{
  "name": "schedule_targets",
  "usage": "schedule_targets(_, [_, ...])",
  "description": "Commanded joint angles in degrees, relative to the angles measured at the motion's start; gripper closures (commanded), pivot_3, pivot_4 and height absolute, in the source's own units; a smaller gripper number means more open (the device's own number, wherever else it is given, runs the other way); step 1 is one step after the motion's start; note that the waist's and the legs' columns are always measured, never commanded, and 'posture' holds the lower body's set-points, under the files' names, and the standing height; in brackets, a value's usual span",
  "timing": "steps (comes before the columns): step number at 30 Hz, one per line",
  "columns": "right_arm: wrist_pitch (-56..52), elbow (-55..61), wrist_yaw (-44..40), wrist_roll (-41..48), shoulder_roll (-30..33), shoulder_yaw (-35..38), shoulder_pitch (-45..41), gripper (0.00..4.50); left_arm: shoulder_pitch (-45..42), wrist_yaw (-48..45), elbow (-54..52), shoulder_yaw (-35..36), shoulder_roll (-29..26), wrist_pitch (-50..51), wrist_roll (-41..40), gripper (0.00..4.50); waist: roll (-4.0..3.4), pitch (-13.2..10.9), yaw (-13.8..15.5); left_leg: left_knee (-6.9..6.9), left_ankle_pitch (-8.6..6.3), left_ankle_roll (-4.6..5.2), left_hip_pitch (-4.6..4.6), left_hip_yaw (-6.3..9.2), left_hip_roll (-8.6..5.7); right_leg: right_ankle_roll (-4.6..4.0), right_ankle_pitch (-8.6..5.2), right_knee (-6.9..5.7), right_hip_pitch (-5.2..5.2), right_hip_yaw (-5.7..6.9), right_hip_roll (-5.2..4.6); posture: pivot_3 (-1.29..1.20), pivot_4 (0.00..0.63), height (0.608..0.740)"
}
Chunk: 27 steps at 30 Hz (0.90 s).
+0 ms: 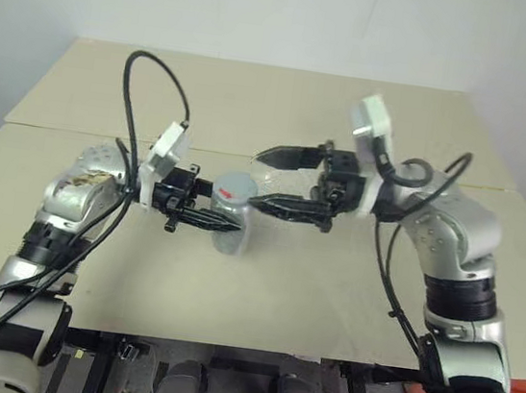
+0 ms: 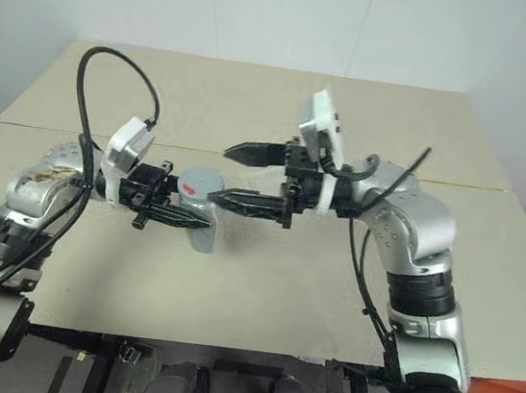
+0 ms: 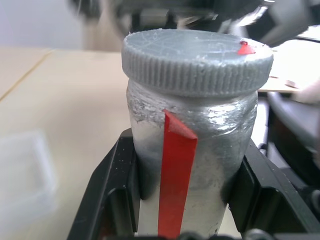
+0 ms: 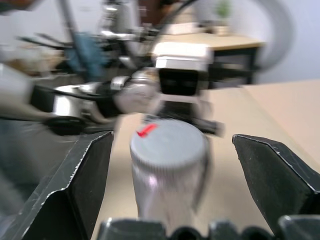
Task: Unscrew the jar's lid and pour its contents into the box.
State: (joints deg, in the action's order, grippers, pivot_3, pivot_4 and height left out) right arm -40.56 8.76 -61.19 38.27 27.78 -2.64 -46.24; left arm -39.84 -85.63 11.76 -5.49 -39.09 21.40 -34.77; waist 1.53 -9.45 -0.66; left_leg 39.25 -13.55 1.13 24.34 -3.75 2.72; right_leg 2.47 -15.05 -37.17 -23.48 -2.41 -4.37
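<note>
left gripper: clamped across the jar's lower body, 2 black fingers pressed on opposite sides, pointing across toward the other arm.
jar: upright, held just above the table or on it, can't tell which; sits in the middle, between the 2 grippers. Silvery wrap, red strip down the side.
lid: on the jar, not off yet. Ribbed grey rim, small red mark near the edge.
right gripper: fingers spread wide, 1 to each side of the lid, neither touching it in the right wrist view.
box: clear shallow tray, seen in the left wrist view on the table beside the jar; also a clear shape behind the jar in the head views.
contents: not visible, jar is opaque.
handling, jar: small, rigid, probably light; the foil-like wrap looks slick, so a low firm squeeze on the body is the right hold and leaves the cap free.
handling, lid: stiff plastic, ribs give grip; take it across the rim, 2 fingers on opposite sides, square to the cap or it will skid.
step: lid grasp pending, unscrewing not finished.
risk: jar spinning inside the left hold once torque goes on.
</note>
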Motion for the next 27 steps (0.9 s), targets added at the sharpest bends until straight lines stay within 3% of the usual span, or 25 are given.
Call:
schedule_targets(1, [-0.06, 6.39, 10.22, -0.99, -0.46, 5.10, 2.15, 0.04, 1.15, 10.18, -2.26, 4.95, 0.26, -1.57, 3.40, 2.60, 0.00, 0.00, 0.00, 0.00, 0.00, 0.00, 0.00, 0.02, 0.00, 0.00, 0.00, -0.01, 0.00, 0.00, 0.00, 0.00, 0.150, 0.740])
schedule_targets(6, [-5.76, 13.22, 26.98, -4.97, -3.84, 4.05, 2.67, 0.04, 3.35, 22.44, -6.67, 6.44, 4.40, -0.81, 6.78, 2.60, 0.00, 0.00, -0.01, 0.00, 0.00, 0.00, -0.01, 0.13, 0.00, 0.00, 0.00, -0.04, -0.02, -0.03, -0.03, 0.00, 0.150, 0.740])
schedule_targets(12, [-11.97, 16.97, 37.34, -7.05, -9.21, -0.53, 1.18, 0.04, 3.46, 30.78, -9.16, 5.70, 9.55, -0.02, 9.31, 2.60, 0.00, 0.00, -0.09, 0.00, 0.00, -0.01, 0.00, 0.11, 0.00, -0.01, 0.01, -0.05, -0.04, -0.04, -0.02, 0.00, 0.150, 0.740])
schedule_targets(27, [-11.81, 8.96, 47.40, -17.96, -17.90, -8.39, -3.61, 0.04, 2.12, 31.14, -9.41, 4.44, 11.72, -0.52, 10.46, 2.60, -0.01, 0.00, -0.16, 0.00, 0.00, -0.01, 0.02, -0.06, -0.01, -0.02, 0.01, -0.04, -0.07, -0.04, -0.02, 0.00, 0.150, 0.740])
